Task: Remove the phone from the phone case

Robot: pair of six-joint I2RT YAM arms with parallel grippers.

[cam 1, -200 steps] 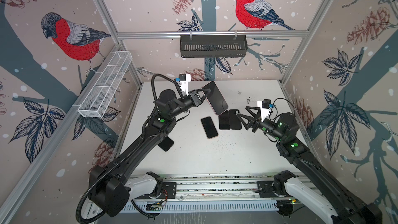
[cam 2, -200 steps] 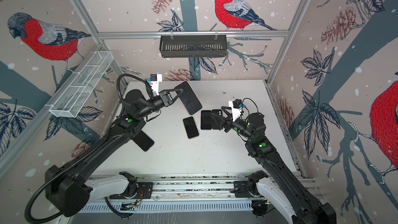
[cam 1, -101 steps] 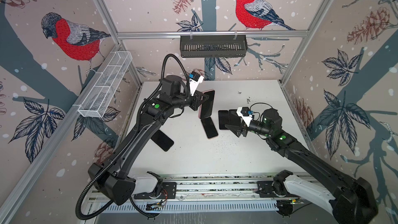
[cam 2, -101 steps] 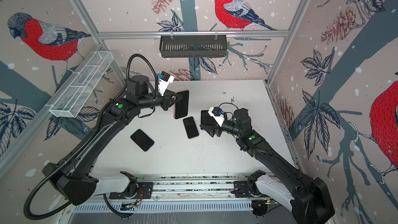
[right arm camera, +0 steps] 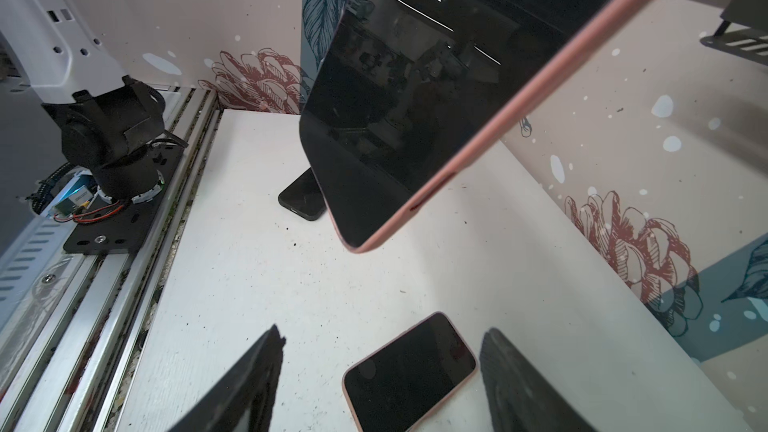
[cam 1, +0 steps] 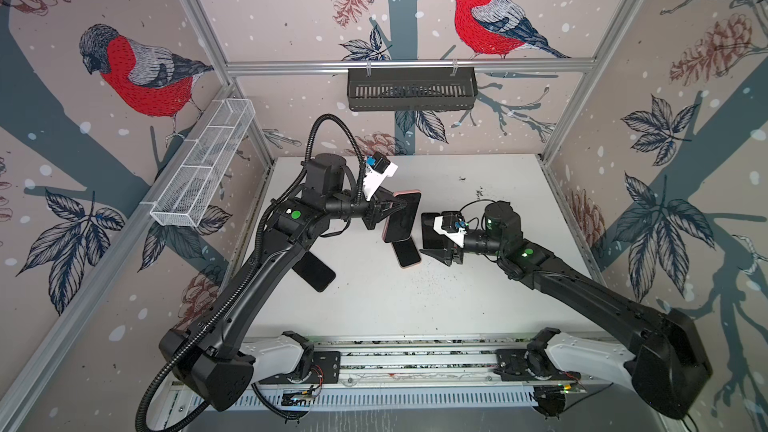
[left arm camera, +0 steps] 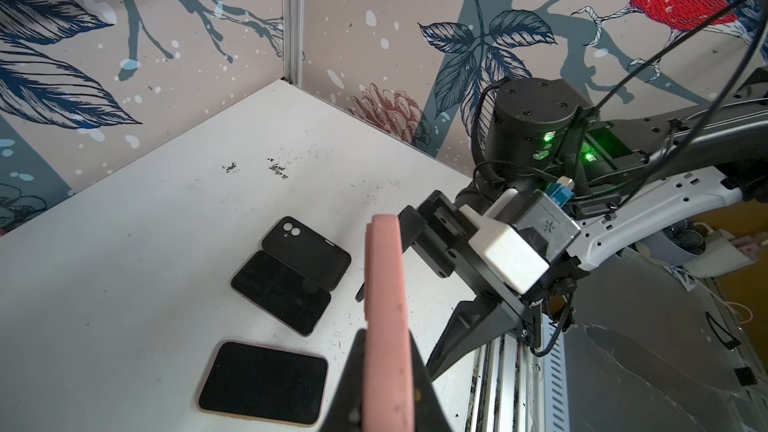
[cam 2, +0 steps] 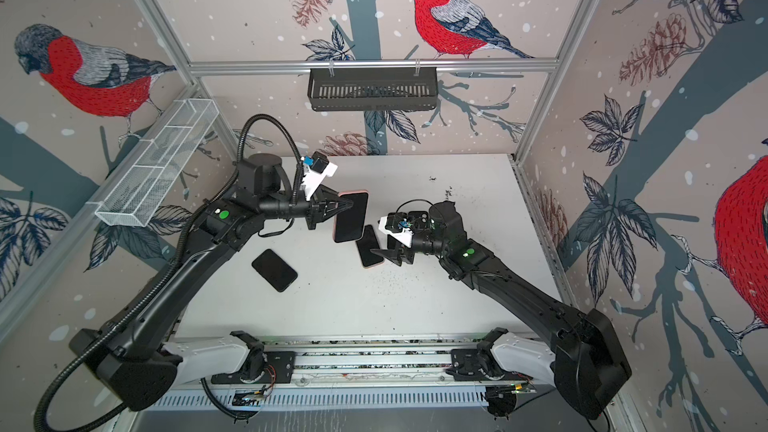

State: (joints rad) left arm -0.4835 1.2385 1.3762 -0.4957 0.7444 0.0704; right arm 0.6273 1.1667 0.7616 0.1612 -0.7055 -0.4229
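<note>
In the left wrist view the pink case (left arm camera: 384, 305) shows only edge-on. In both top views the right arm covers most of the black case (left arm camera: 309, 257) and the black phone beside it (left arm camera: 280, 292).

The held phone (cam 1: 399, 231) has a dark screen and pink rim. It hangs roughly upright above the middle of the surface (cam 1: 457, 305), clamped by the left gripper (cam 1: 400, 209). The right gripper (right arm camera: 384, 338) is spread wide and holds nothing.

There are two pink-cased phones, one held and one lying flat (cam 1: 406, 253). There are two bare black phones, the far-left one (cam 2: 274, 270) alone, and one black case with two lens holes.

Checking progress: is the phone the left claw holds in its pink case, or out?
In. The pink case frames the phone on its visible edges; the left claw pinches both.
</note>
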